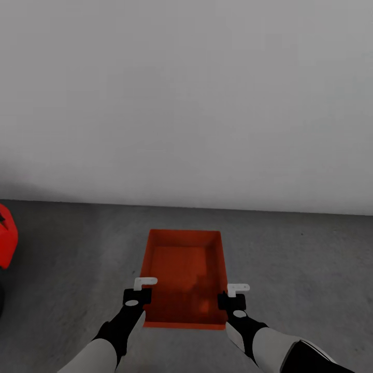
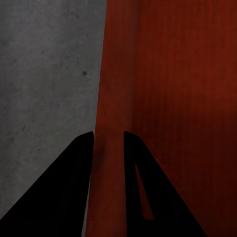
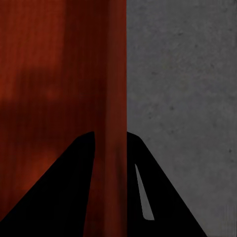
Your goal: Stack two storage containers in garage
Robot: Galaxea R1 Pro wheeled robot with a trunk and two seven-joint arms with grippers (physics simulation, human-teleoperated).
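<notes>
Nearest, at 7 o'clock: left gripper (image 1: 141, 291) pinched onto the left wall of the storage container (image 1: 185, 277). At 5 o'clock: right gripper (image 1: 233, 295) clamped likewise on the right wall, keeping the load level. Dead ahead at 6 o'clock, over the concrete floor (image 1: 305, 259), apparently for set-down. Further, at 9 o'clock: red car (image 1: 7, 241). Beyond, a pale wall (image 1: 186, 103).

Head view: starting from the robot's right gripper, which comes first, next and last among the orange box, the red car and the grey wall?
1. Storage container: its right wall sits in the right gripper jaws.
2. Grey wall: ahead, beyond the box.
3. Red car: far left edge.
</notes>
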